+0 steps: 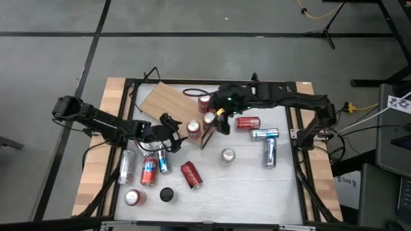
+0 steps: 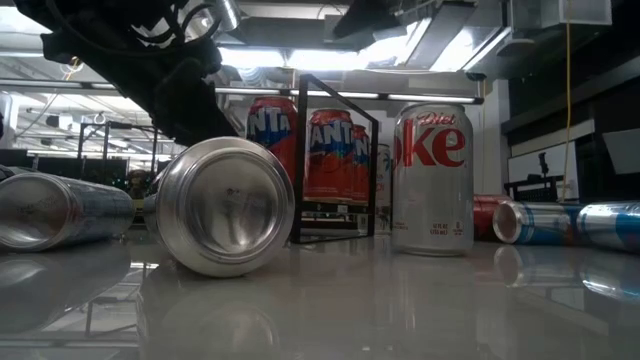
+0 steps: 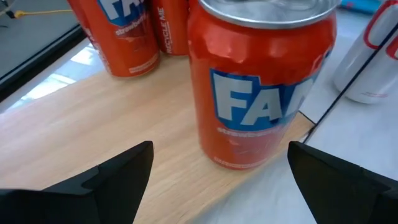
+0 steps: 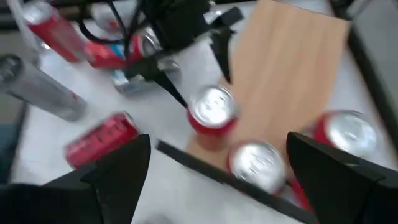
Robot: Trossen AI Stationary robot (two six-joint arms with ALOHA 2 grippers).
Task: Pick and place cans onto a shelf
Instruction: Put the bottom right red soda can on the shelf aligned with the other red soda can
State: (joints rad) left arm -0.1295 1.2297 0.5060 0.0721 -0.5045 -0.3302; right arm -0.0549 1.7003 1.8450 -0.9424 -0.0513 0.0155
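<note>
Your left gripper (image 1: 172, 130) sits at the near edge of the shelf (image 1: 168, 102), fingers spread wide with nothing between them, pointed at the red can (image 3: 261, 81) standing upright on the board's edge. That can is just ahead of the fingertips, centred in the gap but not inside it; looks like a placement just finished or a regrip, can't say which. Behind you on the table lie several loose cans (image 1: 148, 171) on their sides, plus one upright can near the front corner (image 1: 132, 197) and a small black disc (image 1: 166, 193). Next move probably means backing off without nudging the placed can, then going for one of those lying cans. Two more red cans (image 1: 204, 101) stand farther along the board. Your right gripper (image 1: 221, 123) hangs over the shelf's black frame end, fingers also wide open and empty, looking down on those cans. More cans (image 1: 264, 134) lie to its right.
</note>
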